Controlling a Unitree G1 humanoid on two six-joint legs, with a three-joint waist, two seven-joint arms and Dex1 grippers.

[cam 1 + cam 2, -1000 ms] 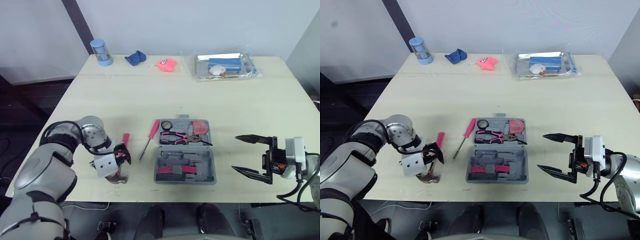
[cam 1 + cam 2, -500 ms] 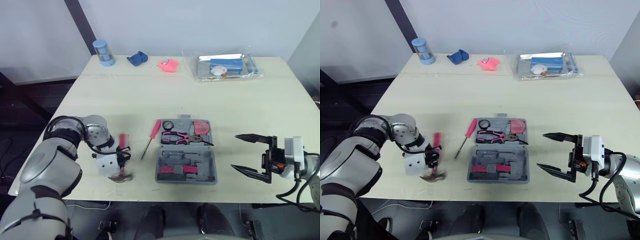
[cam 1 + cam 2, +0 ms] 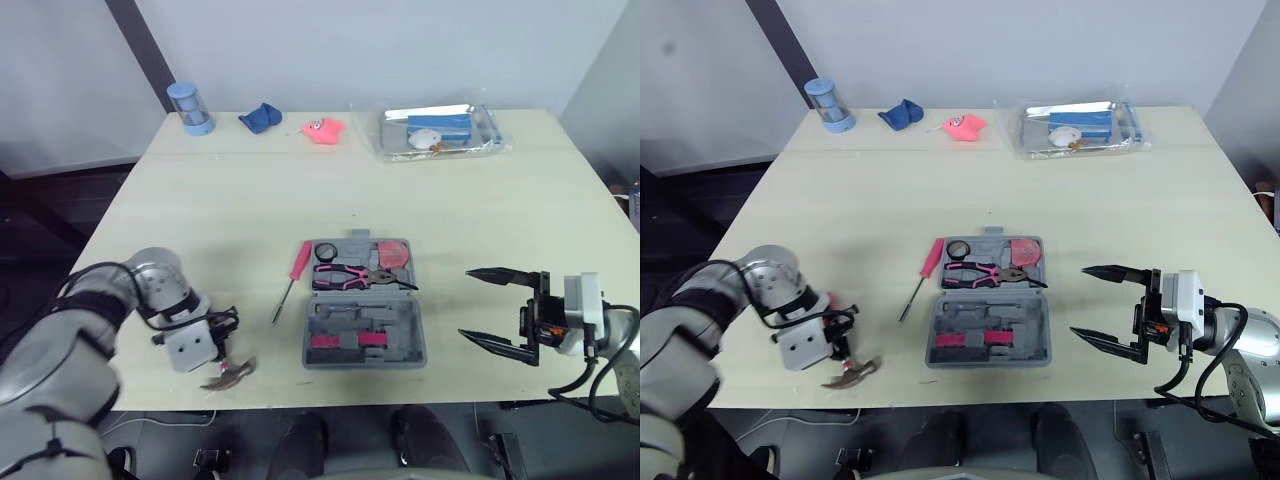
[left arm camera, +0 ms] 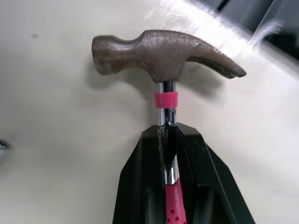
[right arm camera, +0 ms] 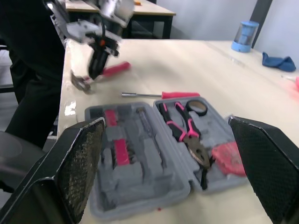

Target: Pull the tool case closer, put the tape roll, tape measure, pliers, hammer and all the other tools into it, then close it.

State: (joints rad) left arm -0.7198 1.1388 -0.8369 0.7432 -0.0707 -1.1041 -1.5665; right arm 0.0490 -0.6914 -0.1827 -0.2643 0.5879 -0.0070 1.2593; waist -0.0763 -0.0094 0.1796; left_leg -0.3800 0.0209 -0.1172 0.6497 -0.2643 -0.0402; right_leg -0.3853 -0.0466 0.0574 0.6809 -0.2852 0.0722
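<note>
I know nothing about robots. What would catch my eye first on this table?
The left gripper clamps a pink-handled hammer by its shaft, near the front edge of the table on the robot's left. In the middle lies the open grey tool case, with pink pliers in it and a pink screwdriver beside it. To the right of the case, the right gripper hangs with its fingers wide open.

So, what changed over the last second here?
The left tool, shut on the shaft of the hammer, has dragged it to the robot's left and nearer the front edge of the table, away from the tool case. The right tool stayed open beside the case; the screwdriver and case did not move.
</note>
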